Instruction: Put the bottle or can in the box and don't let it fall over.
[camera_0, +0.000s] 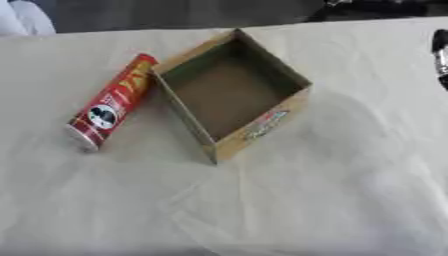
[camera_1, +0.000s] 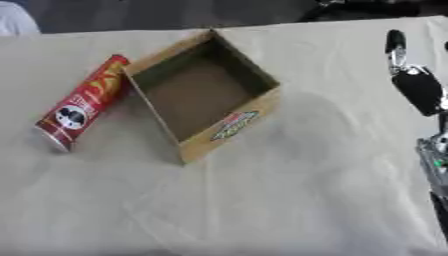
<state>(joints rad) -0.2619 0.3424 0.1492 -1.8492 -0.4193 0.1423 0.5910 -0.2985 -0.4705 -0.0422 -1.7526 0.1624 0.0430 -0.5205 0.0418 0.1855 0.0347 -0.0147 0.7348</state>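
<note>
Only the right arm shows, coming in along the three o'clock edge of the right eye view. The right hand (camera_1: 418, 90) is black, its palm a dark oval at about two o'clock, and one slim finger points straight toward twelve o'clock with a pale glint along it. The fingers (camera_1: 395, 45) that can be seen look extended rather than curled, holding nothing. Below the palm, silver and black wrist parts run down toward four o'clock. In the left eye view just a dark sliver appears at the two o'clock edge
</note>
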